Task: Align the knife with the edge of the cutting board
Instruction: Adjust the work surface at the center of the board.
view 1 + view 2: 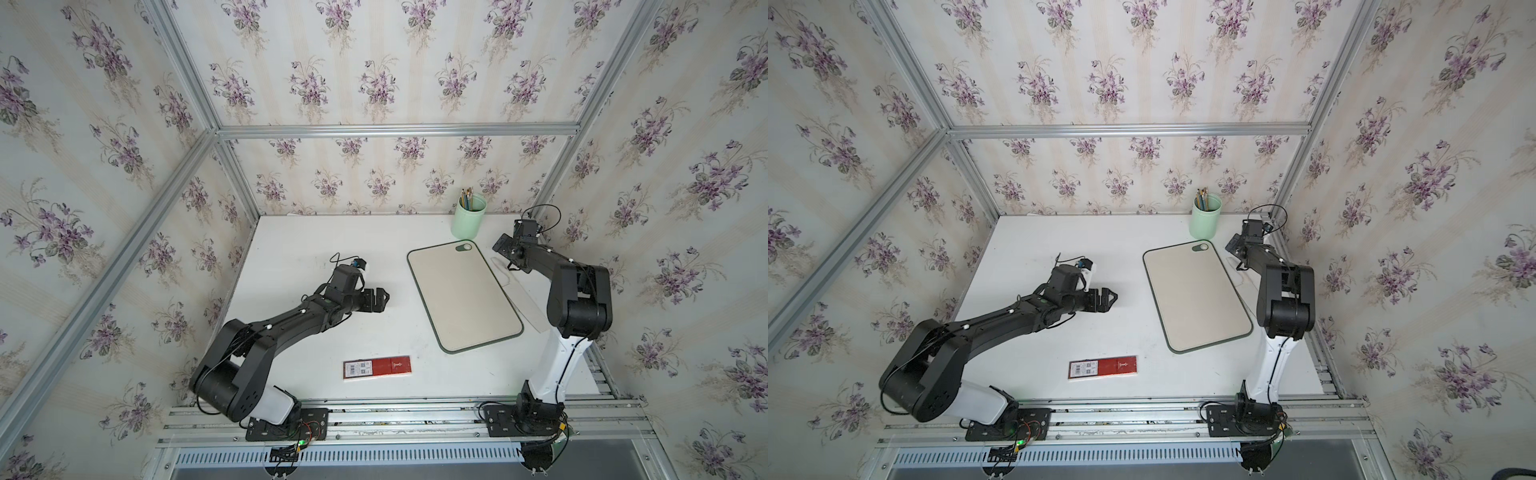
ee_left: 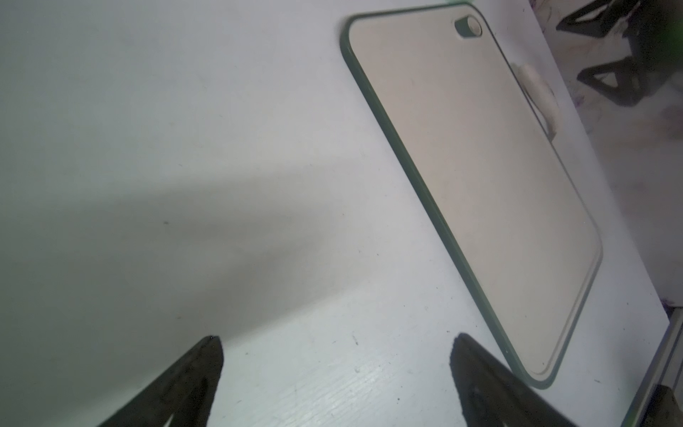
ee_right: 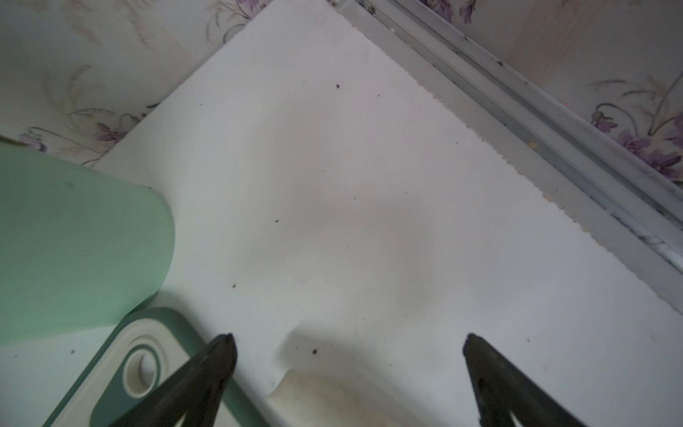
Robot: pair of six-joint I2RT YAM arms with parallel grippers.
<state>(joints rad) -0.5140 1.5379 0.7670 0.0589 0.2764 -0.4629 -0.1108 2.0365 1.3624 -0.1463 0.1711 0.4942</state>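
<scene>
The beige cutting board (image 1: pixel 463 295) (image 1: pixel 1196 295) with its green rim lies flat at the right of the white table. The white knife (image 1: pixel 528 307) lies on the table close along the board's right long edge, handle (image 2: pixel 537 88) toward the back. Part of its blade is hidden under my right arm. My right gripper (image 1: pixel 505 255) (image 3: pixel 349 336) hovers open just above the handle end (image 3: pixel 314 399), next to the board's corner with the handle hole (image 3: pixel 142 369). My left gripper (image 1: pixel 384 297) (image 2: pixel 336 337) is open and empty over bare table left of the board (image 2: pixel 473 166).
A mint green cup (image 1: pixel 469 216) (image 3: pixel 74 240) holding pencils stands behind the board's far corner, close to my right gripper. A flat red-and-white barcoded package (image 1: pixel 377 368) lies near the front edge. Aluminium frame rails and wallpapered walls enclose the table.
</scene>
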